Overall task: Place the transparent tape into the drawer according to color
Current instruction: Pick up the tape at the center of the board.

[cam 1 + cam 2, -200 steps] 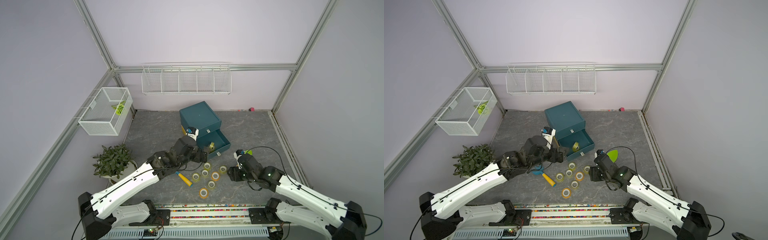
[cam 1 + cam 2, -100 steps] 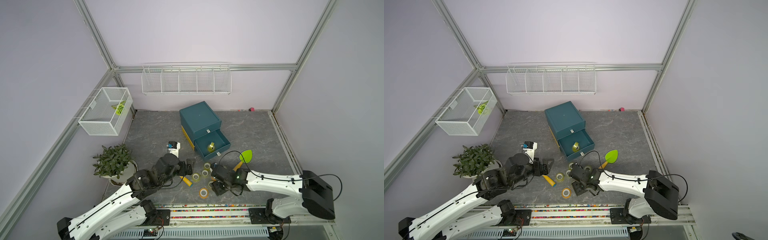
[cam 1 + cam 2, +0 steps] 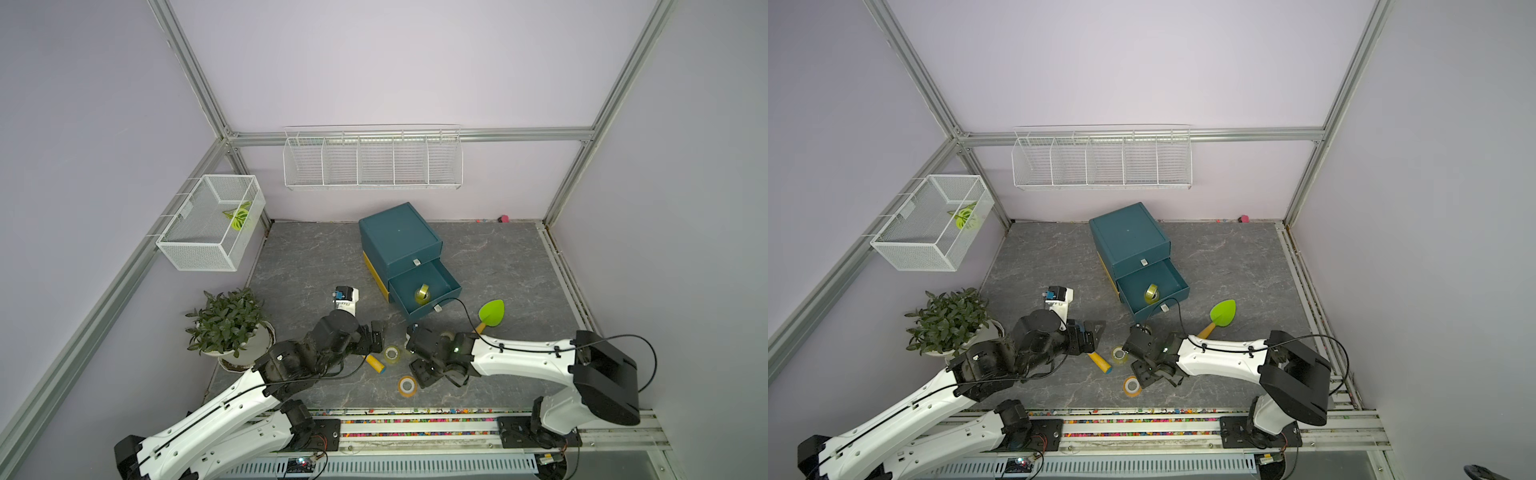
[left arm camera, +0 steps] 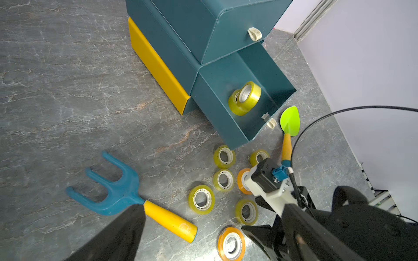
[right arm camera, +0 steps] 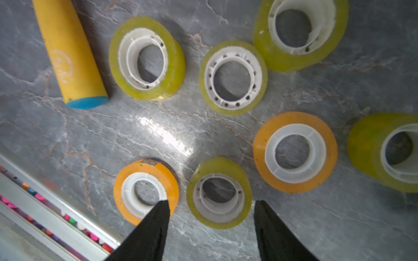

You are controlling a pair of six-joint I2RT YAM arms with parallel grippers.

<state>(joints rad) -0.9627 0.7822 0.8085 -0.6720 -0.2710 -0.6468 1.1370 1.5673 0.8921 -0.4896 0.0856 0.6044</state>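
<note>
Hovering low with the right gripper (image 5: 212,201), fingers spread and clamped on nothing, straddling a yellow-green tape roll (image 5: 217,167) lying flat between the tips. Overlapping an orange roll (image 5: 122,180) with one fingertip; facing a second orange roll (image 5: 294,119) and more yellow-green rolls (image 5: 178,67) farther ahead of the fingers, beside a yellow tool handle (image 5: 70,56). Holding the left gripper (image 3: 376,334) wide apart and empty, near the same cluster. Showing two rolls, one leaning on the other, in the open drawer (image 3: 440,278), well beyond both grippers.
</note>
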